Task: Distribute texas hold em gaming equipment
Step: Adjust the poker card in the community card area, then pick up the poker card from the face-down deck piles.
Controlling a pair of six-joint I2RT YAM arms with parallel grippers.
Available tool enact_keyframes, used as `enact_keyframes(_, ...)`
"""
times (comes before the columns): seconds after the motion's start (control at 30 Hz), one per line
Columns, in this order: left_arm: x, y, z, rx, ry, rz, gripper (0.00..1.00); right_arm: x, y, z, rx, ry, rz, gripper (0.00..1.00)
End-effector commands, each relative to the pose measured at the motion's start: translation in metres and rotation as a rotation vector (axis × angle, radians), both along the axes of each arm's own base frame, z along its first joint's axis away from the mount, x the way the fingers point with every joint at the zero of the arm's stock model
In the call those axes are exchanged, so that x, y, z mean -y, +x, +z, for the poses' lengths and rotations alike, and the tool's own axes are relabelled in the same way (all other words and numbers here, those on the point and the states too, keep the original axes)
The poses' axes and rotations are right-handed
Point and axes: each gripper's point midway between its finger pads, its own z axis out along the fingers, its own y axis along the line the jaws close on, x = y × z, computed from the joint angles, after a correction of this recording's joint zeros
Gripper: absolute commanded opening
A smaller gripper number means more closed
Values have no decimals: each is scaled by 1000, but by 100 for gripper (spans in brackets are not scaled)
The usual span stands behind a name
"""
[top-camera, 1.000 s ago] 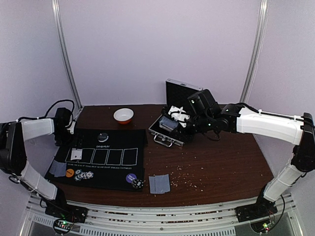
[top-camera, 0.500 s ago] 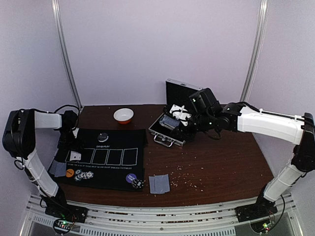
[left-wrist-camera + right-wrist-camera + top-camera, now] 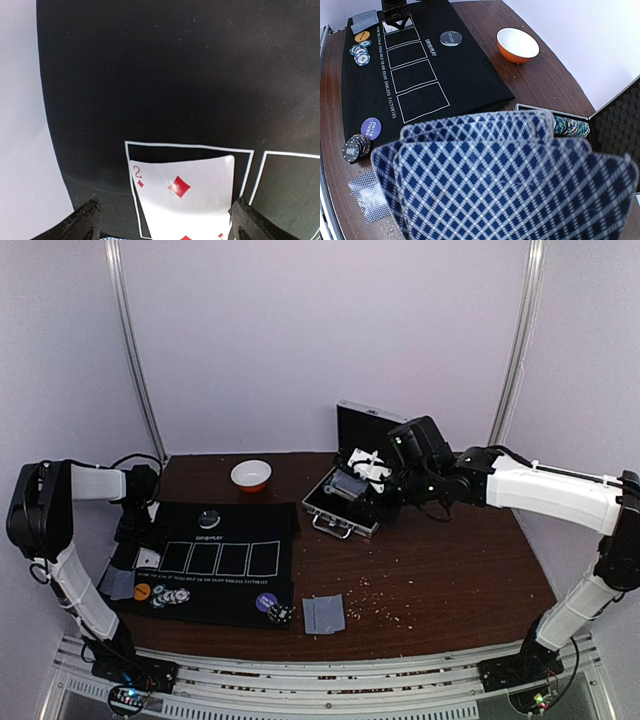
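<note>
Our right gripper [image 3: 375,468] squeezes a fan of cards [image 3: 505,175]; the empty boxes [image 3: 233,558] lie at eight o'clock from it. Our left gripper [image 3: 165,220] hangs spread wide over the red two [image 3: 182,195].

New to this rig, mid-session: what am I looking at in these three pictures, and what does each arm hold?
The machine is a left arm and a right arm, bolted at the near edge of a table, each ending in a two-finger gripper. The wide picture looks down from above and behind them; the other two come from cameras on the wrists. On the table lie a black mat with five outlined boxes, chips, face-down cards, a bowl and an open metal case. The left gripper is open, holding nothing, over a two of diamonds lying face up in the end box. The right gripper, over the case, is shut on a fan of blue-backed cards, which fills its camera's picture.
</note>
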Motion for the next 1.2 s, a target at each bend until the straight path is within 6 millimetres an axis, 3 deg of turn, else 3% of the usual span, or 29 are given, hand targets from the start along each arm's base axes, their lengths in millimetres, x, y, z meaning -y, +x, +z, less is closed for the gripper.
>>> enact_keyframes(0.0, -7, -15, -8, -95, 31, -11, 92, 7, 2, 26, 53, 41, -19, 42)
enact_keyframes(0.27, 8, -4, 8, -19, -52, -53, 92, 6, 2, 30, 54, 39, -15, 42)
enact_keyframes(0.37, 13, 21, 43, 106, -57, -79, 92, 5, 1, 28, 37, 39, -13, 42)
enact_keyframes(0.43, 25, 43, 81, 227, -71, -114, 92, 3, 1, 28, 30, 45, -14, 42)
enact_keyframes(0.53, 86, 71, 146, 432, -191, -280, 92, -3, -1, 31, 11, 60, -8, 43)
enact_keyframes(0.63, 180, 76, 204, 593, -455, -506, 90, -15, -3, 29, 3, 52, -5, 43)
enact_keyframes(0.73, 270, 51, 243, 637, -722, -710, 89, -28, -6, 30, 11, 47, -10, 43)
enact_keyframes(0.83, 332, 18, 264, 631, -962, -827, 89, -44, -9, 37, 10, 71, -1, 43)
enact_keyframes(0.93, 362, -10, 278, 605, -1155, -881, 88, -57, -11, 40, 12, 90, -9, 43)
enact_keyframes(1.17, 374, -37, 287, 601, -1353, -889, 90, -90, -22, 34, -3, 93, -11, 43)
